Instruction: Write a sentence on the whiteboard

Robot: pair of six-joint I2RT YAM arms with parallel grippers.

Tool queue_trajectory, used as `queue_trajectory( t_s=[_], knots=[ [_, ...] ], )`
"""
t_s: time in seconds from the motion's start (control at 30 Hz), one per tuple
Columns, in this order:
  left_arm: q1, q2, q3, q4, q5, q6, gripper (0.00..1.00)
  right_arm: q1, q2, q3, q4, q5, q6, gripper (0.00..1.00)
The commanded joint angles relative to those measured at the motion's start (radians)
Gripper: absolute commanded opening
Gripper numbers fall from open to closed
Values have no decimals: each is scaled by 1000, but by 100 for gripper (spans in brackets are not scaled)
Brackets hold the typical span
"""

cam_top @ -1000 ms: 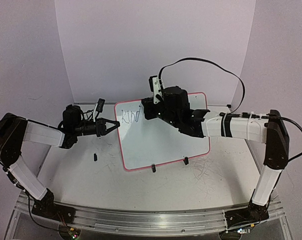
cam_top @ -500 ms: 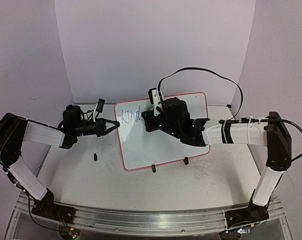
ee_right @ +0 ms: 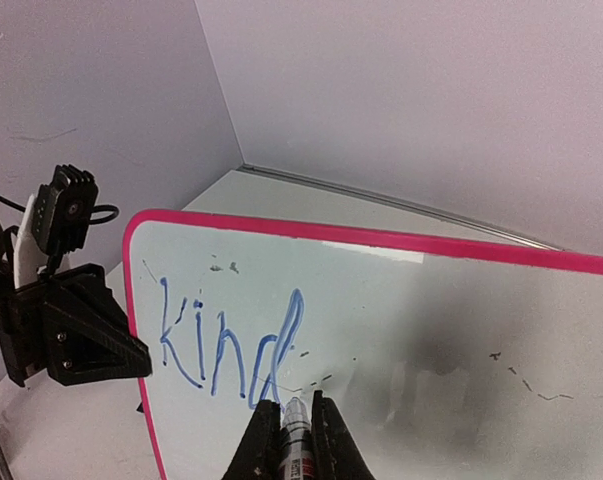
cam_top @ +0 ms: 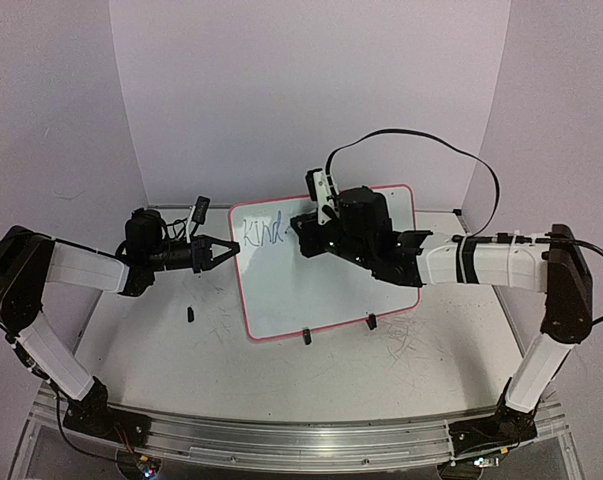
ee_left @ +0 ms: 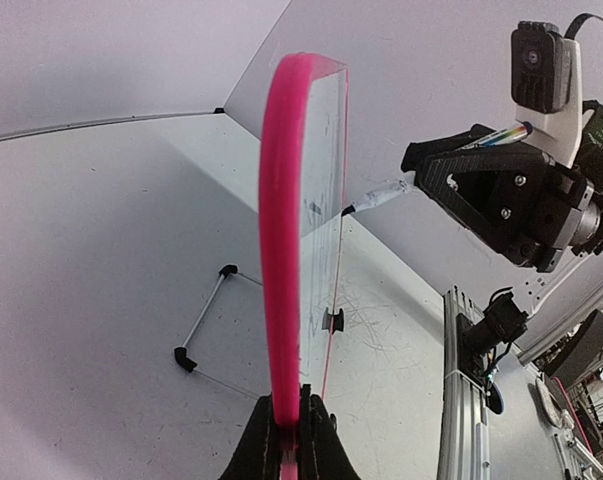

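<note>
The whiteboard [cam_top: 301, 290], white with a pink-red frame, stands tilted on two black clip feet mid-table. My left gripper [cam_top: 228, 251] is shut on its left frame edge [ee_left: 286, 300]. The sentence [ee_right: 226, 345] so reads "Kind" in blue at the board's upper left, also in the top view [cam_top: 262, 232]. My right gripper [ee_right: 291, 415] is shut on a marker [ee_right: 296, 445], its tip just off the board, right of the "d". The left wrist view shows the marker tip [ee_left: 366, 200] just short of the board face.
A small black piece [cam_top: 190, 314] lies on the scuffed tabletop left of the board. A thin wire stand with black ends [ee_left: 203, 318] lies behind the board. The aluminium rail [cam_top: 281, 440] runs along the near edge. Purple walls enclose the back.
The right gripper moved right along the board's top line and the blue writing grew from "Kin" to "Kind". The left gripper kept hold of the board edge without moving.
</note>
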Motion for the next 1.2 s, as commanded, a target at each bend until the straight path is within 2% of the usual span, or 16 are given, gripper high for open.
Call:
queue_trajectory(
  t_s=[0.0,0.83,1.17],
  knots=[
    [-15,-12,33,10,31,51,0,-8,-8,63,25,9,-35,0],
    [-15,-14,30,7,30,55,0,-10,62,113,25,65,-54,0],
    [-16,-14,31,7,30,56,0,-4,30,35,17,61,-25,0]
  ],
)
